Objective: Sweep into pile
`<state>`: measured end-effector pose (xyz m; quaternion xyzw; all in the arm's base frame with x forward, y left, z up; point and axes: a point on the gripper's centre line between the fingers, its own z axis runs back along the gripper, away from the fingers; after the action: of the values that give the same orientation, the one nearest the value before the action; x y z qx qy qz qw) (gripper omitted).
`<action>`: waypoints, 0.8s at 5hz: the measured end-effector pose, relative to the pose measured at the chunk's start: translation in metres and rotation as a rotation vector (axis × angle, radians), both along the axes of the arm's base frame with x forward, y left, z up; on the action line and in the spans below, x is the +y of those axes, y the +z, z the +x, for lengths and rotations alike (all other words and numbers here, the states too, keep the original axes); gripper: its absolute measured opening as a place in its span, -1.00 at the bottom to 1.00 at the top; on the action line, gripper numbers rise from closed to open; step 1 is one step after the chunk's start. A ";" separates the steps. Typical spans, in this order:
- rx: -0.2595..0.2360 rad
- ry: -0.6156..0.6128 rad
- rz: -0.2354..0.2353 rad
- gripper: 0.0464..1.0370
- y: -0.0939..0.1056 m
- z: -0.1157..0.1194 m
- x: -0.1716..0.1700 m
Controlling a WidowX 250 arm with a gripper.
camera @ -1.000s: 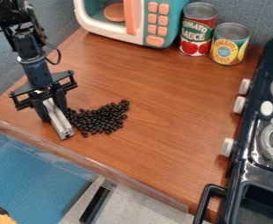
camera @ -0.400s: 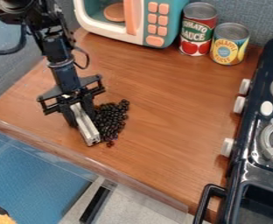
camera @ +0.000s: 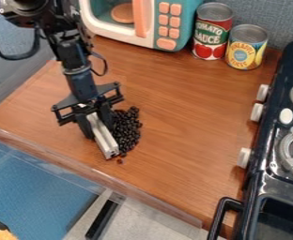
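The black gripper (camera: pixel 97 125) is low over the left part of the wooden counter, shut on a silver metal bar (camera: pixel 104 137) that slants down toward the counter's front edge. Right against the bar's right side lies a heap of small black beans (camera: pixel 127 130), longer from back to front than it is wide. One reddish-brown bean (camera: pixel 119 161) sits apart, just past the bar's lower end. The gripper and bar hide part of the heap's left edge.
A toy microwave (camera: pixel 157 23) stands at the back, with a tomato sauce can (camera: pixel 212 32) and a pineapple can (camera: pixel 245 48) beside it. The black toy stove (camera: pixel 268 168) lines the right side. The counter's front edge (camera: pixel 99 174) runs diagonally below the bar.
The gripper and bar have moved right and slightly toward the front edge. The beans on the left have been pushed rightward, making the heap narrower and denser.
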<state>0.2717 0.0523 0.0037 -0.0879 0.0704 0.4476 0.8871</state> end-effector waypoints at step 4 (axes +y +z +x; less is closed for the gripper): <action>-0.032 0.089 -0.013 -0.33 0.000 0.044 -0.014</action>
<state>0.3162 0.0383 0.0040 -0.1039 0.0553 0.4847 0.8667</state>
